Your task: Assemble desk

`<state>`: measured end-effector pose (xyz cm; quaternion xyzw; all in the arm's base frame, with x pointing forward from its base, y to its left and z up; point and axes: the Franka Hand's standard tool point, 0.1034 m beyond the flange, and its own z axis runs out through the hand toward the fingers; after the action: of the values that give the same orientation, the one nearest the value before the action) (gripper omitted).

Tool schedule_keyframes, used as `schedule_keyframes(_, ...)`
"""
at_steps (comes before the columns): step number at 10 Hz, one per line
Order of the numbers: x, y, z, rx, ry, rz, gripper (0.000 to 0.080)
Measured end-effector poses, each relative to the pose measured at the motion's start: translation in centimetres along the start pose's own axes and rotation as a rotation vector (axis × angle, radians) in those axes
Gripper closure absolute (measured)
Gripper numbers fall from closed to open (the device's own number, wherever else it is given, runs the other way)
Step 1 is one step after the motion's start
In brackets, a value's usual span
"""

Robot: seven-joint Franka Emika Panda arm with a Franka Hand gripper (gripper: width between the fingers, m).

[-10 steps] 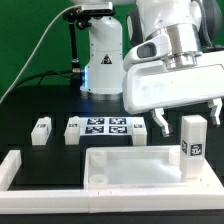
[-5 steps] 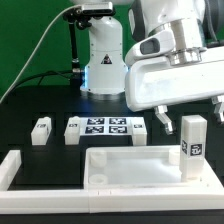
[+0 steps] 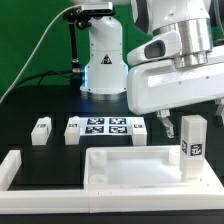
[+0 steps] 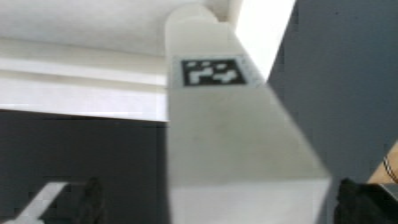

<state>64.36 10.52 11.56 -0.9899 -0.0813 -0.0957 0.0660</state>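
Note:
The white desk top (image 3: 130,165) lies at the front of the table. One white leg (image 3: 193,146) with a black-and-white tag stands upright in the top's corner at the exterior view's right. My gripper (image 3: 190,120) is open just above that leg, one finger on each side of its upper end. In the wrist view the leg (image 4: 222,140) runs down between my fingers (image 4: 54,205), with a dark gap beside it, and my gripper (image 4: 214,208) is not pressing on it. Another short leg (image 3: 41,131) sits on the table at the exterior view's left.
The marker board (image 3: 105,129) lies behind the desk top. A white border bar (image 3: 14,170) runs along the exterior view's left and the front edge. The arm's white base (image 3: 103,60) and a black cable stand at the back.
My gripper has shifted slightly toward the exterior view's right. The upright leg and the other parts have not moved.

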Motion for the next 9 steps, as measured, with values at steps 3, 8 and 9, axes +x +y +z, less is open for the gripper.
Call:
schedule_keyframes(3,-0.16,-0.03,-0.03,0.016,-0.095,0.005,0.0151)
schedule_keyframes(8,-0.35,-0.48,0.10,0.018,-0.140,0.094,0.0272)
schedule_keyframes(9,-0.34,-0.56,0.11,0.017,-0.141,0.135,0.0407)
